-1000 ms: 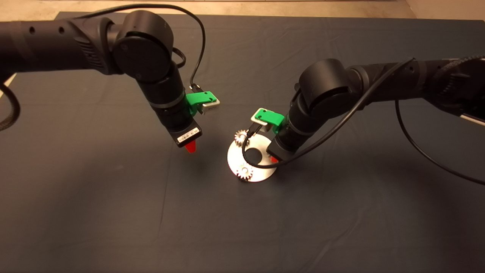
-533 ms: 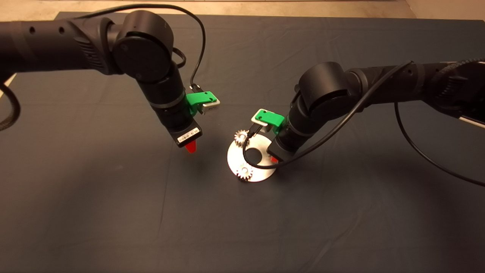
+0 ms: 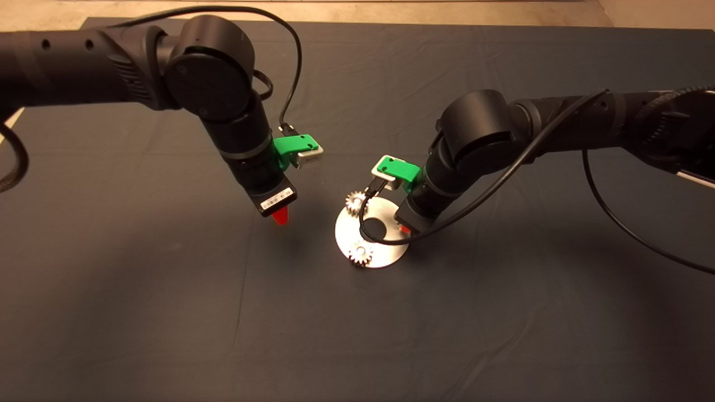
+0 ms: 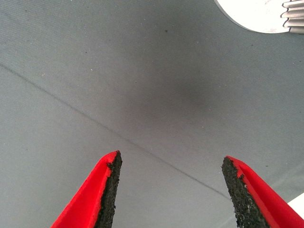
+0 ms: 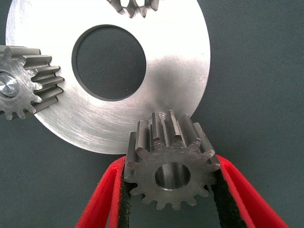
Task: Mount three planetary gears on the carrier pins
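Observation:
The shiny silver disc (image 3: 385, 251) lies mid-mat, and two planetary gears (image 3: 354, 201) (image 3: 360, 254) sit on carrier pins at its far-left and near edges. In the right wrist view one seated gear (image 5: 28, 90) shows its pin (image 5: 6, 88) in the centre hole. My right gripper (image 5: 172, 164) is shut on the third gear (image 5: 172, 175), held over the disc's (image 5: 156, 95) right rim; the pin beneath is hidden. In the head view this gripper (image 3: 403, 226) is mostly covered by its wrist. My left gripper (image 3: 281, 216) hangs open over bare mat, left of the disc.
A black cable (image 3: 368, 220) from the right wrist loops over the disc's centre hole. The left wrist view shows the open gripper (image 4: 172, 159) above bare mat, with the disc's edge (image 4: 251, 14) and a gear (image 4: 294, 14) in one corner.
The right wrist has barely moved, with the gear still held. The left arm has not moved.

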{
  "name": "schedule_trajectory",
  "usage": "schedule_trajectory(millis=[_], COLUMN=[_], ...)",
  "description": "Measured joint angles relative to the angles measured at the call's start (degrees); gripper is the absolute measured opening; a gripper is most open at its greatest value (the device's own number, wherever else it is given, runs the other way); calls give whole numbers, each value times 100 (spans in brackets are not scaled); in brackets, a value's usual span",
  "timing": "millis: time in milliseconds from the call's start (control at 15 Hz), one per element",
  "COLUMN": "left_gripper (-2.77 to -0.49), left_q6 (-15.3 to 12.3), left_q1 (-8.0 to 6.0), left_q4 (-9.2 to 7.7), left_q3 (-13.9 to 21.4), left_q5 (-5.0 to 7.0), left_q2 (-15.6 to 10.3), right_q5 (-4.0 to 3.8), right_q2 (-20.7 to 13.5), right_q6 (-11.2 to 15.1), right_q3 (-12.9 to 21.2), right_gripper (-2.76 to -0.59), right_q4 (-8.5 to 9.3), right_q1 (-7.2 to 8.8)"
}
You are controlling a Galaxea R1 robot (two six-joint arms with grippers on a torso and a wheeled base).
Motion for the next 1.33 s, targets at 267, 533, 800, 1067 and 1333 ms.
schedule_trajectory(millis=[267,533,800,1067,1333], left_gripper=[-180,-180,-180,-180,-180], left_q6=[0,0,0,0,0], left_q1=[2,0,2,0,-4], left_q4=[0,0,0,-13,-28], left_q3=[0,0,0,0,0], left_q5=[0,0,0,0,0], left_q2=[0,-2,-26,-44,-66], right_q5=[-2,-22,-62,-73,-83], right_q2=[0,0,0,0,2], right_q6=[-5,-2,-2,-2,-2], right_q3=[0,-1,0,0,0], right_gripper=[-234,-234,-234,-234,-234], right_q4=[-5,-7,-60,-94,-107], right_q1=[-37,-54,-108,-117,-139])
